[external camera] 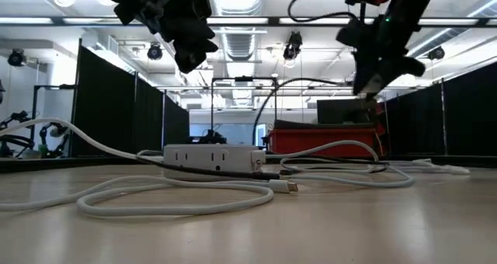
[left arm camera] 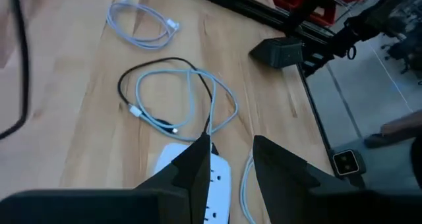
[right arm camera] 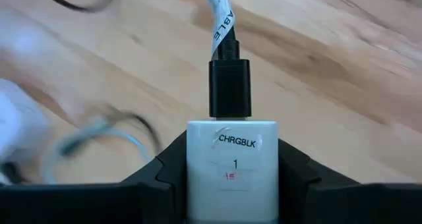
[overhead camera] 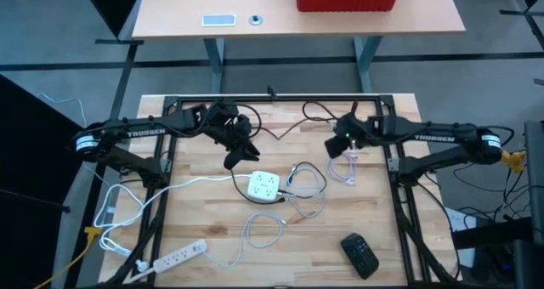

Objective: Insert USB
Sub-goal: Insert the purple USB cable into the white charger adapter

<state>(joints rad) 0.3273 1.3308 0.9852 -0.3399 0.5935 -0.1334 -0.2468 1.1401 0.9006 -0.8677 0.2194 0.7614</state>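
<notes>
White charger block (right arm camera: 231,168) w/ black plug (right arm camera: 230,89) inserted, in right tool (right arm camera: 231,184)

A power cube (overhead camera: 263,185) is set near the table's (overhead camera: 195,221) middle, with cables (overhead camera: 306,187) looped just to its right. A power strip (overhead camera: 177,257) is laid at the near left, a remote (overhead camera: 359,255) at the near right. A coiled cable (overhead camera: 346,168) is placed farther right.

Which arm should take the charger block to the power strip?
Right. Its gripper is shut on the charger block, cable plugged in. The left gripper hovers open and empty above the square power strip.
</notes>
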